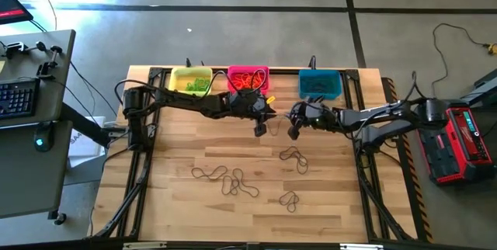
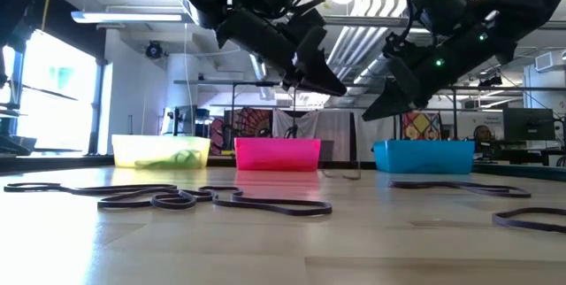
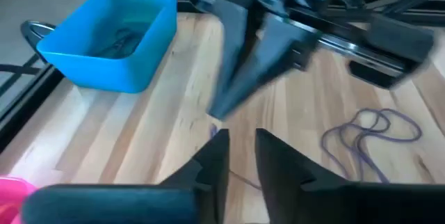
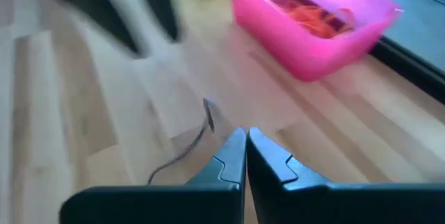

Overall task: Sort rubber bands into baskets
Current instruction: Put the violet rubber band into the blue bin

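Observation:
Three baskets stand in a row at the far edge: yellow (image 1: 192,81) with green bands, pink (image 1: 248,79) with orange bands, teal (image 1: 319,85) with dark bands. My left gripper (image 1: 260,126) hovers open in front of the pink basket, well above the table (image 2: 332,86). My right gripper (image 1: 295,130) hovers shut just to its right (image 2: 376,112). Their tips slant toward each other. A thin dark band (image 4: 182,147) lies on the table below them, also in the left wrist view (image 3: 240,177). More dark bands (image 1: 225,178) lie nearer the front.
Loose dark bands lie at mid-right (image 1: 293,157) and front right (image 1: 289,199). A dark frame runs along the table's left and right sides (image 1: 144,172). A desk with a keyboard (image 1: 19,98) stands beyond the table's left edge, and a red case (image 1: 466,145) beyond its right edge.

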Available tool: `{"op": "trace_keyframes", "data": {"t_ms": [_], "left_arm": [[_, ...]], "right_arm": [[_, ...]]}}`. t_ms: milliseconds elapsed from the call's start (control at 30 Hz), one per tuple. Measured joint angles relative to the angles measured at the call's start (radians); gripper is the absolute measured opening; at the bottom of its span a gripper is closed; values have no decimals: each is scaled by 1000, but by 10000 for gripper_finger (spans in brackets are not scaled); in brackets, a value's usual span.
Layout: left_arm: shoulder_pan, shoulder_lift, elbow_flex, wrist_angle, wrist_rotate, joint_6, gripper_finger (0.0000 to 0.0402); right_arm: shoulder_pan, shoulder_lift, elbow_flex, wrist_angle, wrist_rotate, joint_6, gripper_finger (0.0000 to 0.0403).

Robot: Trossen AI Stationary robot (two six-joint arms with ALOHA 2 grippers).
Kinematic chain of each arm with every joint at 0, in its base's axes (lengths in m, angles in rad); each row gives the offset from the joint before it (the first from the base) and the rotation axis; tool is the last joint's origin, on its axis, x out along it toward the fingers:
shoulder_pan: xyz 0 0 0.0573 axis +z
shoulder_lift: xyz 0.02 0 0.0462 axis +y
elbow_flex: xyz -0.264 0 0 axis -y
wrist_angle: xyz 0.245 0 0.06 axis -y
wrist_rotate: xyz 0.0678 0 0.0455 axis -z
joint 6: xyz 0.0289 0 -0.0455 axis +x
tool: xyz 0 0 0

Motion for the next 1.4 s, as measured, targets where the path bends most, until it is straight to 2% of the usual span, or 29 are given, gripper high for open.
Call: {"op": "trace_keyframes", "data": {"t_ms": [167,300,433,633,733,900,1000,1200,1300,1400], "left_arm": [[-1,0,-22,19,2,14,113],[-1,0,-96,153,2,22,139],[4,1,-173,320,8,-4,148],[3,1,-219,434,23,-38,150],[4,1,-239,478,47,-56,150],[6,1,-276,551,79,-64,150],[14,1,-307,588,86,-62,150],[48,1,-347,605,181,-59,150],[57,1,-374,675,246,-73,150],[58,1,-398,730,271,-75,150]], "right_arm": [[-49,-88,0,-87,31,20,0],[-88,-187,0,-146,49,-6,0],[-134,-289,0,-185,54,-41,0],[-203,-408,0,-254,53,-81,0],[-220,-422,20,-329,-26,-82,0],[-215,-373,39,-392,-158,-41,6],[-200,-326,40,-398,-233,4,26],[-125,-183,39,-349,-286,16,110],[-77,-93,44,-264,-286,16,155],[-35,5,80,-242,-285,4,184]]}}
